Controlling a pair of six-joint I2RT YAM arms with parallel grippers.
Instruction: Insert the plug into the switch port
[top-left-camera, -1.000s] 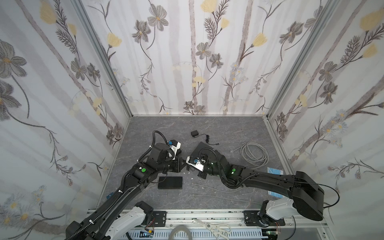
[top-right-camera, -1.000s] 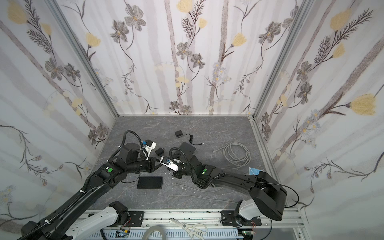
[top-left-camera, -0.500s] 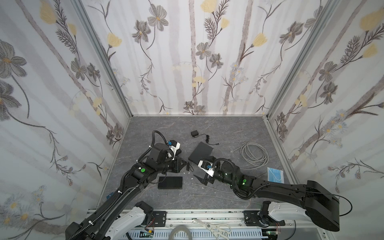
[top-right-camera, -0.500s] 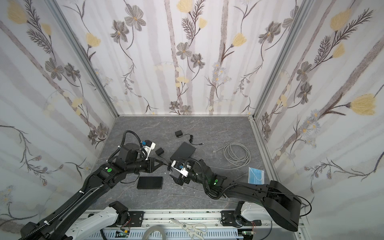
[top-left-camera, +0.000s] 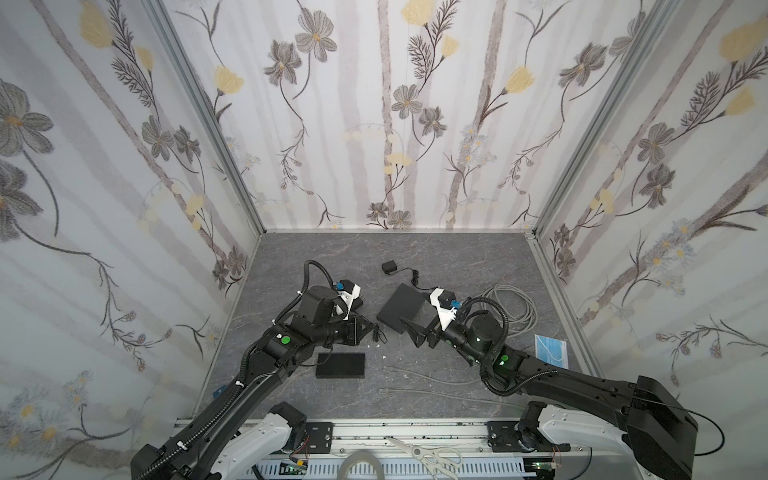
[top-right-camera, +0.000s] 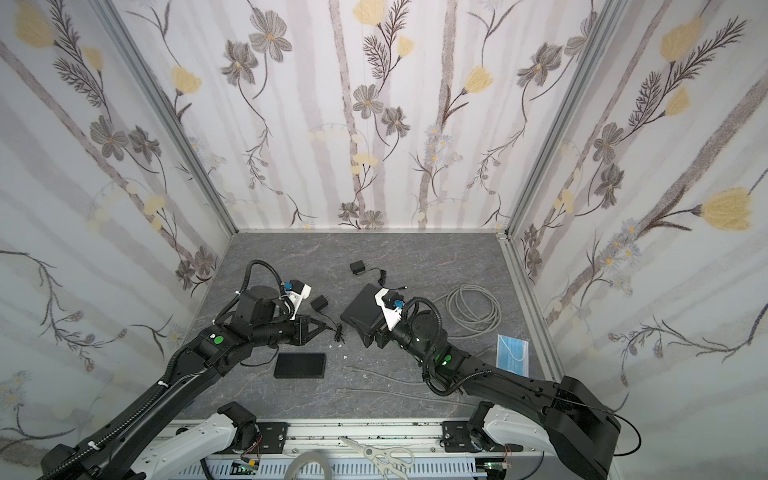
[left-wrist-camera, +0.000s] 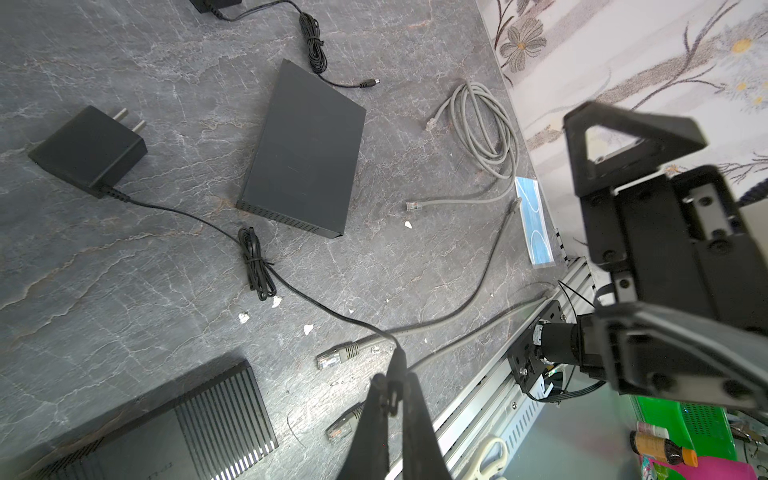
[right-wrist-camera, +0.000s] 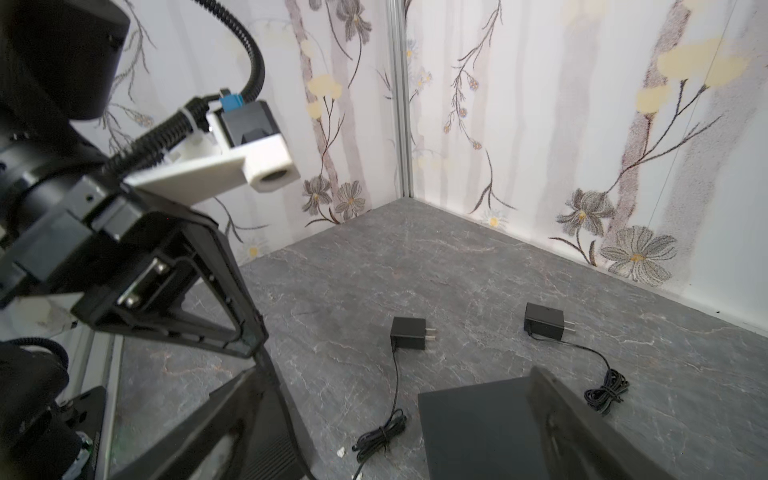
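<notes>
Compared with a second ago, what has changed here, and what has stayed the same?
The right pincer opened, apparently letting go of the thin black cord. It drew back to the right from its meeting with the left pincer, and now hangs by the near corner of the flat black box. The left pincer stayed shut on the cord's end, in place. Everything lying on the table kept its place.

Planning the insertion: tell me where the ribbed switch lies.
In a top view the ribbed switch lies flat at front left, between the left gripper and the front rail.
</notes>
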